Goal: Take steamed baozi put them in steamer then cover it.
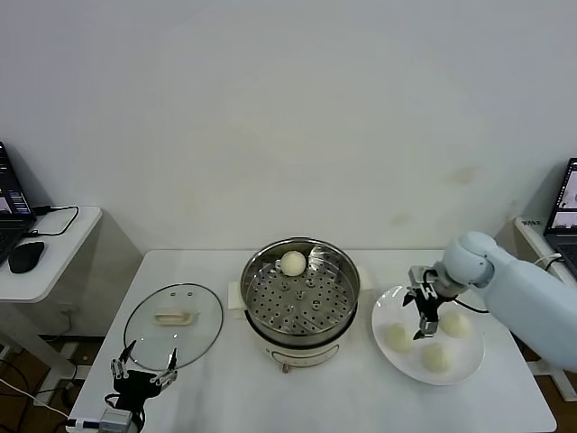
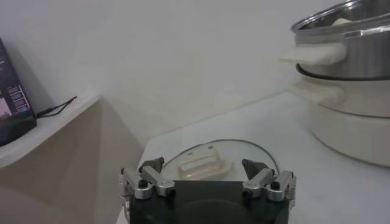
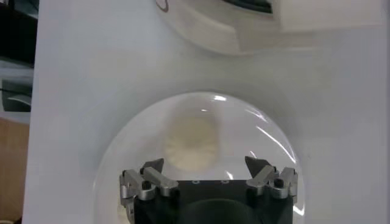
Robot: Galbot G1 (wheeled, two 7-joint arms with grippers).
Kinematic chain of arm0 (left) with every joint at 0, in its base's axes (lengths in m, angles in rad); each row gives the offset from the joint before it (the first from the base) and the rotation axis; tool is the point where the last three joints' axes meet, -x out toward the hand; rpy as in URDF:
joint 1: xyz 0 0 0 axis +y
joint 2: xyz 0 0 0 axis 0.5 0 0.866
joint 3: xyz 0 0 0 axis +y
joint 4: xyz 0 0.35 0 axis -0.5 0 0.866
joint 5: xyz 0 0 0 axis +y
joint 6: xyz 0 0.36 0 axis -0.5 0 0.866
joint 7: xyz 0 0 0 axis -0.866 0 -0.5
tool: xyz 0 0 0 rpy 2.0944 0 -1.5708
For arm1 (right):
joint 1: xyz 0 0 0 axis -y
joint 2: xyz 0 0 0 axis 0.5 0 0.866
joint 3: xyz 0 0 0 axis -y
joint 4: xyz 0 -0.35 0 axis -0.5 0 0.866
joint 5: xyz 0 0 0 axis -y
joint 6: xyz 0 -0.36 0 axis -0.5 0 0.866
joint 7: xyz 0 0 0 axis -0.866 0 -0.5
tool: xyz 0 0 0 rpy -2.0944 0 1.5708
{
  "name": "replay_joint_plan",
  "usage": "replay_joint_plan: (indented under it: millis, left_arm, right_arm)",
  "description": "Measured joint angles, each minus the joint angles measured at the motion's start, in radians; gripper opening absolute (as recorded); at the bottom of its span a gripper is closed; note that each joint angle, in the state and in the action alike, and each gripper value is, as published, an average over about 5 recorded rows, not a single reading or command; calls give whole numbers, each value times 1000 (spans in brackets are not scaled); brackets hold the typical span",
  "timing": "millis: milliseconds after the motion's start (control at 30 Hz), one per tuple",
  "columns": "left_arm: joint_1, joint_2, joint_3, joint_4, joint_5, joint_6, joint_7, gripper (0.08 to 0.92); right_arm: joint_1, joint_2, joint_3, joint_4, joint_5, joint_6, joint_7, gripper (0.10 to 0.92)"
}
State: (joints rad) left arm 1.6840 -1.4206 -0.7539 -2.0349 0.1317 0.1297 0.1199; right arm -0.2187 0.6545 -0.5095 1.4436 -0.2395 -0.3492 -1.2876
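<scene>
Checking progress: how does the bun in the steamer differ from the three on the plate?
The bun in the steamer sits alone on the perforated floor near the back wall of the steamer; the three buns on the plate lie clustered on the white plate. The steamer bun has no arm near it; the right gripper, fingers open, hangs over the plate buns. All are round, smooth and cream-white, similar in size.

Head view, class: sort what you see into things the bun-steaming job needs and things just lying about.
Job:
- round cream-white buns: one in the steamer, three on the plate
- shiny perforated steel steamer basket
- round glass lid
- flat white plate
- open right gripper above the plate

Lying about:
- black computer mouse
- laptop on the side desk
</scene>
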Motion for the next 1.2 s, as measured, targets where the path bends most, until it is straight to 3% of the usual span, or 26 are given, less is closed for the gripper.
replay_joint_plan:
  millis: [1200]
  left_arm:
    - [5, -2, 5, 13, 11, -4, -7, 823]
  right_arm:
    - [-127, 63, 53, -32, -98, 31, 88, 823]
